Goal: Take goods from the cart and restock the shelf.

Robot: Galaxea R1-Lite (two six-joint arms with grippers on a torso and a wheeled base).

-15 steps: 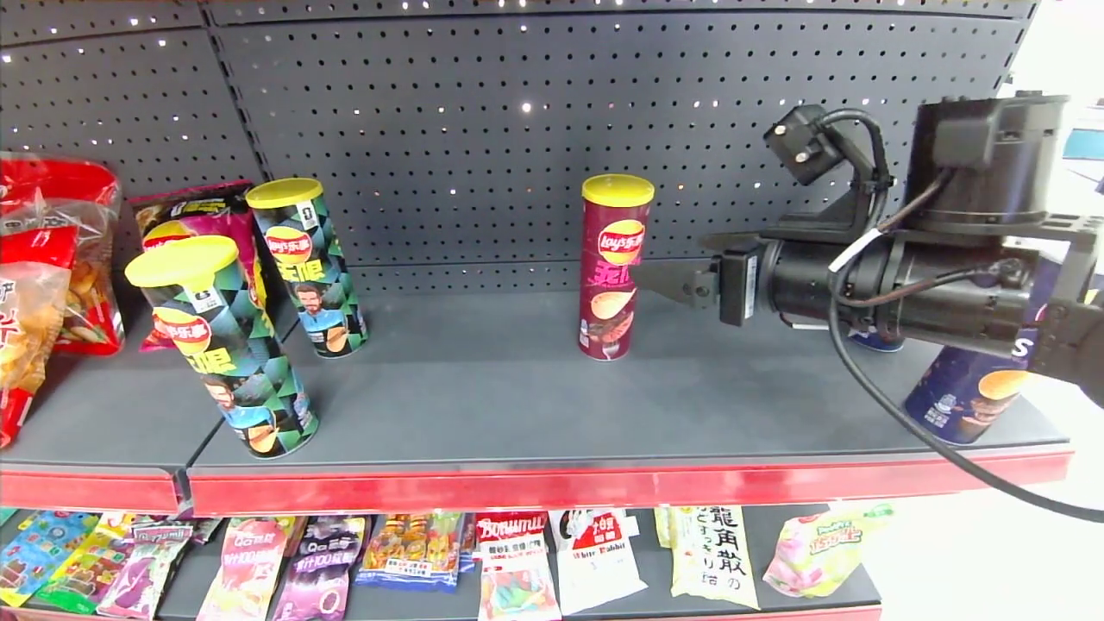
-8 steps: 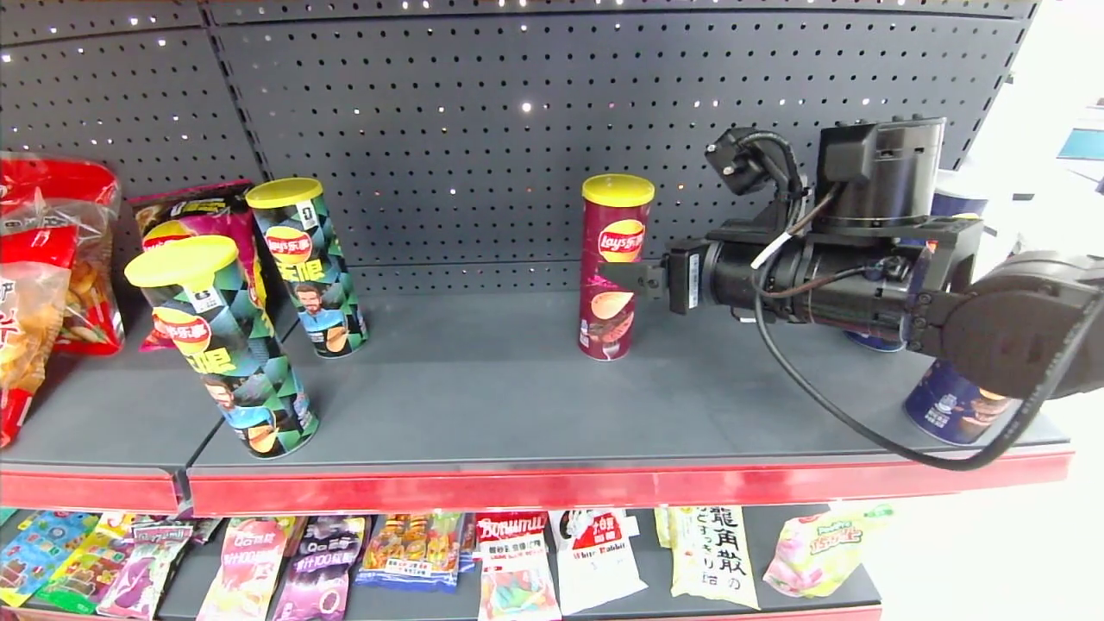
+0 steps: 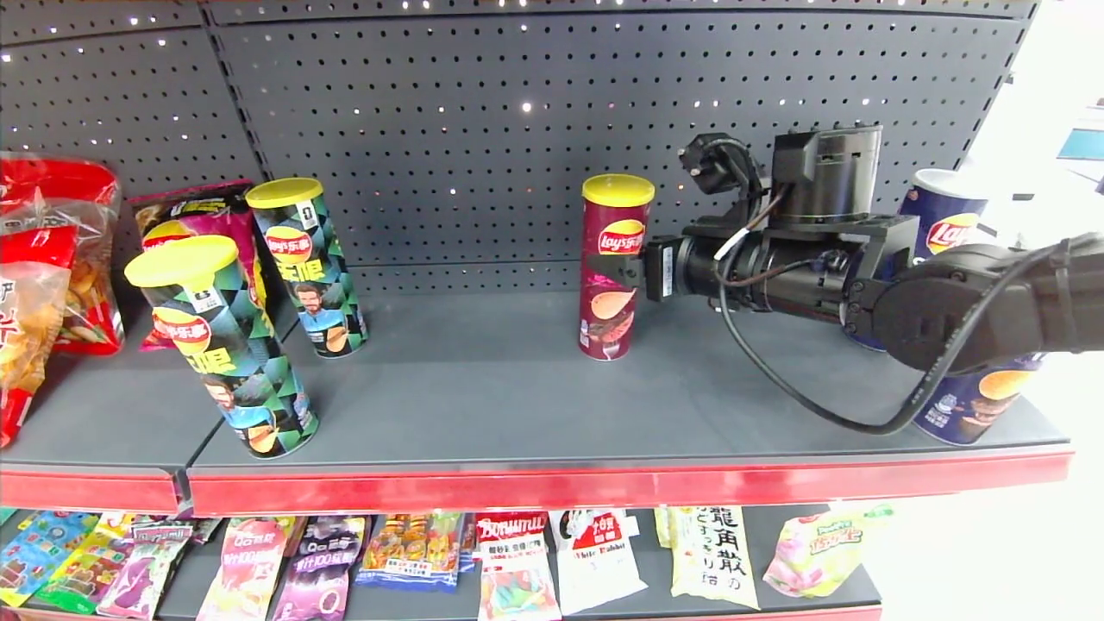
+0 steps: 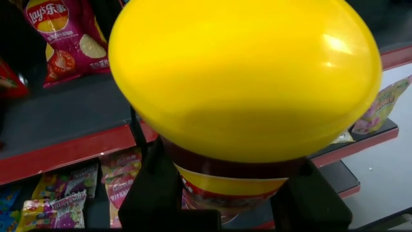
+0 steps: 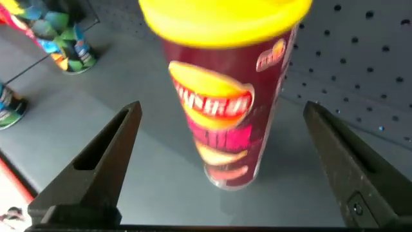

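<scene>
Fingers [image 5: 96,167] of my right gripper [image 5: 222,111], a second ago further right, now spread either side of the maroon can [image 3: 611,319]. It stands upright mid-shelf [image 3: 483,388], long axis vertical, lid up. Left gripper [image 4: 232,193] clamps a yellow-lidded can [image 4: 244,71].

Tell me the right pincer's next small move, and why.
Probably ease the right pincer forward around the maroon chip can: its fingers are spread wide, and the upright can stands centred ahead of them on the shelf, seemingly untouched.
</scene>
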